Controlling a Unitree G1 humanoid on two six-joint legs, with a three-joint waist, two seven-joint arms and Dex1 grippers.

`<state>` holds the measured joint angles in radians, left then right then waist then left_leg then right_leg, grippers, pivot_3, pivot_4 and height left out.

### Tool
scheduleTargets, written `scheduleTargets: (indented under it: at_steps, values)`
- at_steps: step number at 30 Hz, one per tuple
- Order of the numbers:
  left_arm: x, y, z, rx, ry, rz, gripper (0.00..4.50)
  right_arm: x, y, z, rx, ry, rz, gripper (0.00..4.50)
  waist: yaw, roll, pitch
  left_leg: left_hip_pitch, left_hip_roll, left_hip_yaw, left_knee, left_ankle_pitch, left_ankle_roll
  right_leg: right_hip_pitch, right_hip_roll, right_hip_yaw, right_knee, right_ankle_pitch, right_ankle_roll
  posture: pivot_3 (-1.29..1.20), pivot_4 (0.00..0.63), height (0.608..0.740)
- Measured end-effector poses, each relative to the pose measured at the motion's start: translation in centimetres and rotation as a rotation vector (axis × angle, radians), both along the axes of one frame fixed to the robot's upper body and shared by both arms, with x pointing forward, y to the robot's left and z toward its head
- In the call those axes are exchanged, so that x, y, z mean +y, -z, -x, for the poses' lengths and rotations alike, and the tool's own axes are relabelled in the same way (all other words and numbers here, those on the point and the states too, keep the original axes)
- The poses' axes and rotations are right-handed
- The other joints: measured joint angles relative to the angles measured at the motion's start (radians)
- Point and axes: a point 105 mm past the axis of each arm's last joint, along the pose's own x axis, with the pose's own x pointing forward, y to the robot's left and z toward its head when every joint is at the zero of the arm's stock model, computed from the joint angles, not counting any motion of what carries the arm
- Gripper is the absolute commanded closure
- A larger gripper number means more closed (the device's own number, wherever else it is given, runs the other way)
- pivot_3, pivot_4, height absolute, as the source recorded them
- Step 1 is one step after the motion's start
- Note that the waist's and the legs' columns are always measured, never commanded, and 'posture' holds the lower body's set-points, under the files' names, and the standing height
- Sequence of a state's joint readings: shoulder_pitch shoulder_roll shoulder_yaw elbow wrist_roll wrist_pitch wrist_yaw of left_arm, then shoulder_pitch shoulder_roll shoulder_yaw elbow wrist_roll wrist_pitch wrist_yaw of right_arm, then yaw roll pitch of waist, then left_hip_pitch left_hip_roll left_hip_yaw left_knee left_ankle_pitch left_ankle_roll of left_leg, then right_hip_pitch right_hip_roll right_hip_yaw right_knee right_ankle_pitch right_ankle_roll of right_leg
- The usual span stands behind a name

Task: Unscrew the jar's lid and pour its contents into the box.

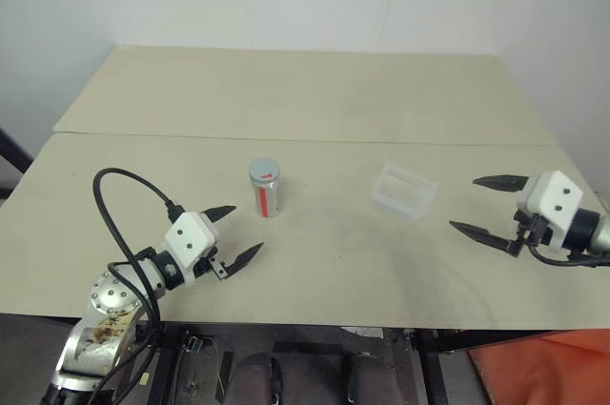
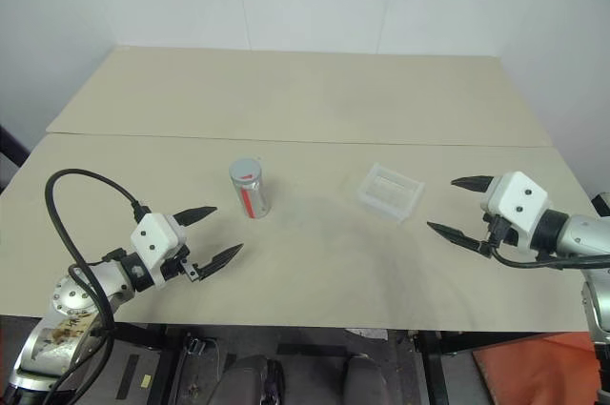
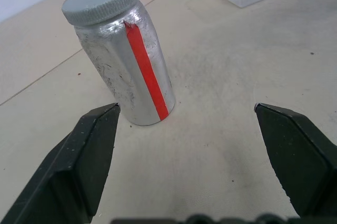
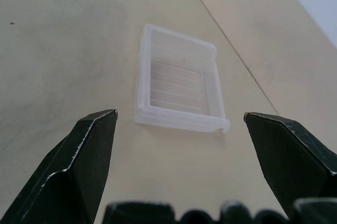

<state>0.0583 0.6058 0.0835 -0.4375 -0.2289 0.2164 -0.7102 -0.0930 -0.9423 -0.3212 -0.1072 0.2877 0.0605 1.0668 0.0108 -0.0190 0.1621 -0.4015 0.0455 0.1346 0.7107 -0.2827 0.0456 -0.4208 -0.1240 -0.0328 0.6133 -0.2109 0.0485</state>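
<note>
On a beige table [image 1: 315, 110], the jar [image 1: 266, 197] stands upright with its lid [image 1: 264, 172] screwed on, the box [image 1: 404, 192] to its right. The left gripper [image 1: 236, 232] and the right gripper [image 1: 484, 205] both hang spread and empty. Next, probably: left grips the body squarely, right twists the lid.

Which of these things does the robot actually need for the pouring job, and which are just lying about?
Needed:
- jar, upright
- lid, on the jar
- box, clear
- left gripper, open
- right gripper, open

Just there:
- table, bearing them
- black cable on the left arm
</note>
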Motion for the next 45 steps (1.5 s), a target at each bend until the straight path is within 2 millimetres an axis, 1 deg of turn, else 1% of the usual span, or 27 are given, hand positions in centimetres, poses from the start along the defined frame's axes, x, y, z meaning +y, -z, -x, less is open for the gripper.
scheduleTargets:
  at_steps: [18, 22, 25, 29, 33, 36, 39, 45]
  values:
    - [0.1, -0.1, -0.3, -0.016, -0.034, 0.014, 0.04, -0.1, 0.1, -0.1, 0.011, 0.007, -0.002, 0.0, 0.0, 0.0, 0.0, 0.0, 0.0, 0.0, 0.0, 0.0, 0.0, 0.0, 0.0, 0.0, 0.0, 0.0, 0.0, 0.0, 0.15, 0.74]
    - [-0.1, -0.5, -0.7, -0.043, -0.077, 0.061, 0.04, 0.0, 0.1, -0.2, 0.007, 0.013, 0.004, 0.0, 0.001, 0.0, 0.0, 0.0, 0.0, 0.0, 0.0, 0.0, 0.0, 0.0, 0.0, 0.0, 0.0, 0.0, 0.0, 0.0, 0.15, 0.74]
    - [-0.7, 0.0, -1.1, -0.052, -0.122, 0.094, 0.04, 0.1, 0.5, -0.3, 0.015, 0.014, 0.014, 0.0, 0.001, 0.0, 0.0, 0.0, 0.0, 0.0, 0.0, 0.0, 0.0, 0.001, 0.0, 0.0, 0.0, 0.0, 0.0, 0.0, 0.15, 0.74]
    - [-2.4, 0.3, -1.7, -0.097, -0.192, 0.168, 0.04, 0.2, 0.5, -0.4, 0.009, 0.016, 0.02, 0.0, 0.002, 0.0, 0.0, 0.0, -0.001, -0.001, 0.001, 0.0, 0.0, 0.001, 0.0, 0.0, 0.0, 0.001, 0.001, 0.0, 0.15, 0.74]
    - [-2.9, -0.1, -2.5, -0.164, -0.29, 0.241, 0.04, 0.4, 0.5, -0.5, 0.001, 0.017, 0.014, 0.0, 0.001, -0.001, 0.0, 0.0, -0.001, -0.002, 0.001, 0.0, 0.0, 0.001, 0.0, 0.0, 0.0, 0.001, 0.001, 0.0, 0.15, 0.74]
    - [-3.1, 0.0, -2.8, -0.184, -0.348, 0.279, 0.04, 0.6, 0.5, -0.5, -0.003, 0.015, 0.014, 0.0, 0.001, -0.001, 0.0, 0.0, -0.001, -0.004, 0.001, 0.0, 0.001, 0.001, 0.0, 0.0, -0.001, 0.001, 0.001, 0.0, 0.15, 0.74]
    - [-3.3, 0.5, -3.1, -0.17, -0.408, 0.339, 0.04, 0.8, 0.4, -0.5, 0.001, 0.013, 0.013, 0.0, 0.002, -0.001, 0.0, 0.0, -0.001, -0.009, 0.001, -0.001, 0.001, 0.002, 0.0, 0.0, 0.0, 0.001, 0.001, 0.0, 0.15, 0.74]
    - [-4.1, 1.9, -3.6, -0.138, -0.423, 0.366, 0.04, 1.5, 0.4, -0.6, -0.006, 0.002, -0.002, 0.0, 0.002, -0.001, -0.001, -0.002, -0.002, -0.012, 0.002, -0.001, 0.002, 0.002, 0.0, -0.001, -0.001, 0.001, 0.001, 0.0, 0.15, 0.74]
